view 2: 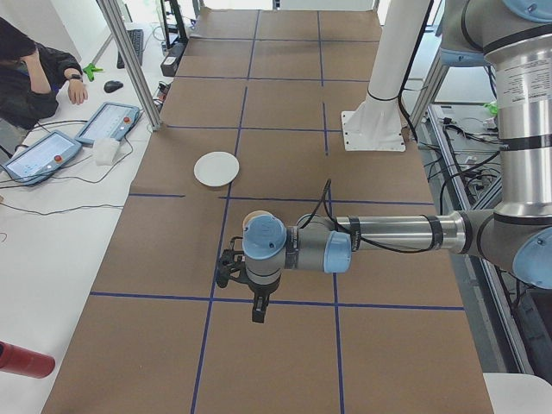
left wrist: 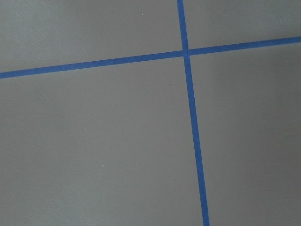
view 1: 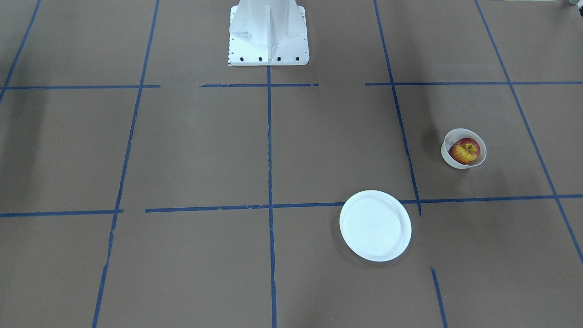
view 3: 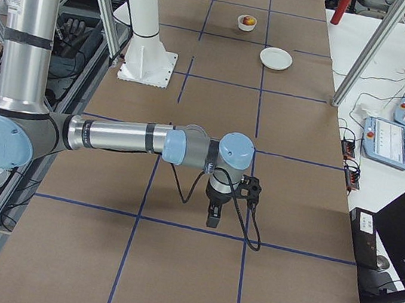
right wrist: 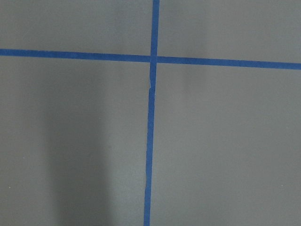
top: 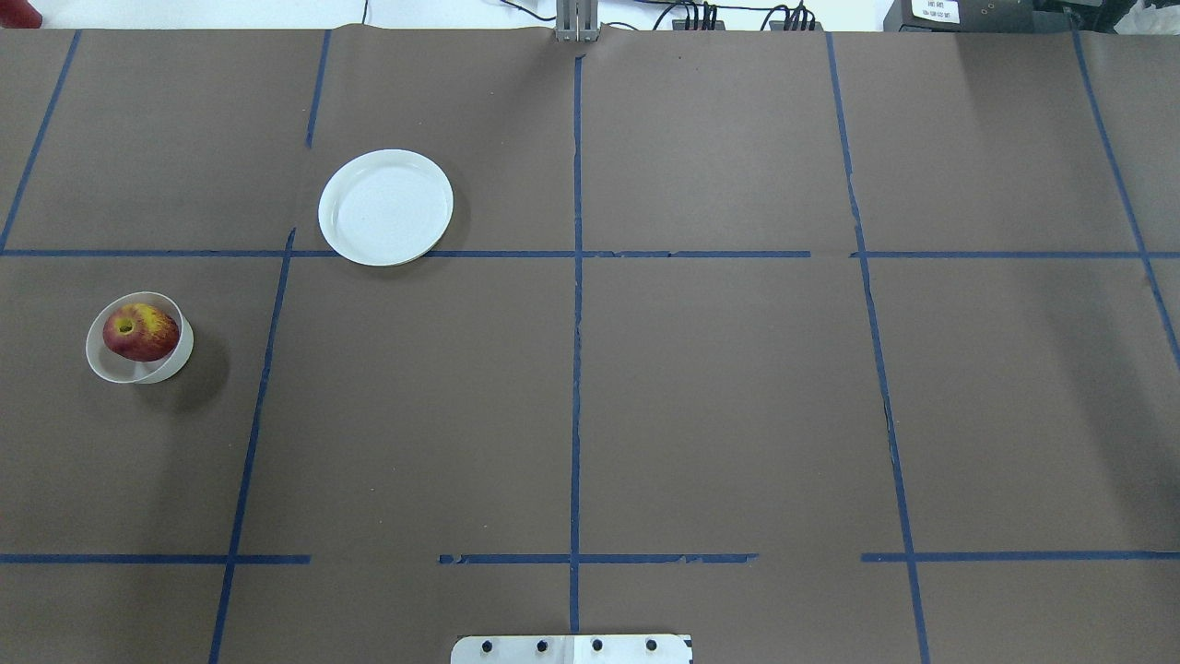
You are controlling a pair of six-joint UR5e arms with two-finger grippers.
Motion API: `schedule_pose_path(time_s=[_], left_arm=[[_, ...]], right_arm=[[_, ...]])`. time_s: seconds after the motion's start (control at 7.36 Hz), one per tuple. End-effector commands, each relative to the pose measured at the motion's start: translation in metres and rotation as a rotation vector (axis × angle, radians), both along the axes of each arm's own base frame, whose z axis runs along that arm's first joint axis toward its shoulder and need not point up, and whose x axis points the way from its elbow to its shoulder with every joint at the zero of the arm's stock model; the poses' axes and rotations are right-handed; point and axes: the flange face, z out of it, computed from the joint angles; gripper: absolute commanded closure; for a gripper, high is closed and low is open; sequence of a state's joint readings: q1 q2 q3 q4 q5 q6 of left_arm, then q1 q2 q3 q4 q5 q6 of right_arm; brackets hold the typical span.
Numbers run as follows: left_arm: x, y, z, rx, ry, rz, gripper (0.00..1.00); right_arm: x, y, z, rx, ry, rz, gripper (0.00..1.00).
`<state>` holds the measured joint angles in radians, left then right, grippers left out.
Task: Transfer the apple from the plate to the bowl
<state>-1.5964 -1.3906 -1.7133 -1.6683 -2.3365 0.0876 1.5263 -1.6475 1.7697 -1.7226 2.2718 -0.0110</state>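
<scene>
The red and yellow apple (view 1: 464, 151) sits inside the small white bowl (view 1: 448, 157), on the robot's left side of the table; the overhead view also shows the apple (top: 140, 332) in the bowl (top: 111, 366). The flat white plate (view 1: 375, 225) lies bare, apart from the bowl, farther from the robot (top: 385, 207). My left gripper (view 2: 257, 312) shows only in the exterior left view, held above the table, and I cannot tell its state. My right gripper (view 3: 212, 218) shows only in the exterior right view, state unclear. Both wrist views show only taped paper.
The table is covered in brown paper with blue tape lines (top: 576, 323). The robot's white base (view 1: 268, 34) stands at the table's edge. Tablets (view 2: 108, 123) and an operator (view 2: 30, 73) are beside the table. A red object (view 2: 26, 360) lies off the table's near end.
</scene>
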Motion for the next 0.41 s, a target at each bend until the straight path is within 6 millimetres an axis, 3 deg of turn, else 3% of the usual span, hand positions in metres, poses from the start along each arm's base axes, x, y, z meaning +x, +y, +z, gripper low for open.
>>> schedule_pose_path(time_s=[0.0,0.27], left_arm=[[-0.0002,-0.001,-0.0003,0.0,0.0,-0.002,0.0],[-0.0002,0.0004,0.0002,-0.001,0.0,-0.002,0.0]], right_arm=[[0.0,0.0,-0.0002,0.0,0.0,0.0,0.0],[0.0,0.0,-0.0002,0.0,0.0,0.0,0.0]])
